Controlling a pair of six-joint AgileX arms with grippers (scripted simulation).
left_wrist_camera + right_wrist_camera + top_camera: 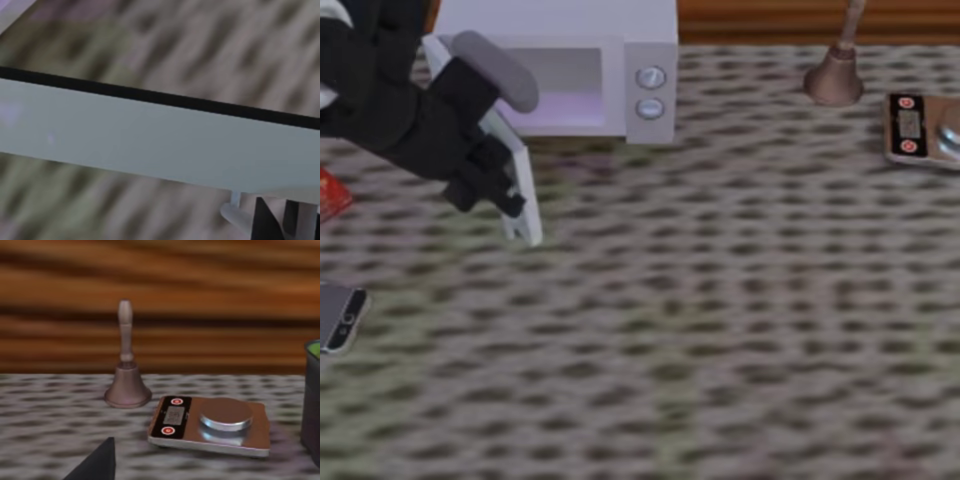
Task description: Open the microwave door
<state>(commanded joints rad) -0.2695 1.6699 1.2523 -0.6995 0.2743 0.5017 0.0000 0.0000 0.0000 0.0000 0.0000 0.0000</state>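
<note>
**Door swung well open, left arm on its edge**

Top view: the microwave (560, 70) stands at the bench's (720, 330) far left. The microwave door (515, 195) juts forward from its hinge, cavity exposed. The left gripper (495, 185) is at the door's free end; jaws apparently closed on it.

Left wrist view: the door's edge (160, 145) fills the frame.

Right wrist view: bell (127, 385) and scale (212, 425); the right arm is parked, jaws unreadable.

Next, likely: pull farther, then let go.
</note>
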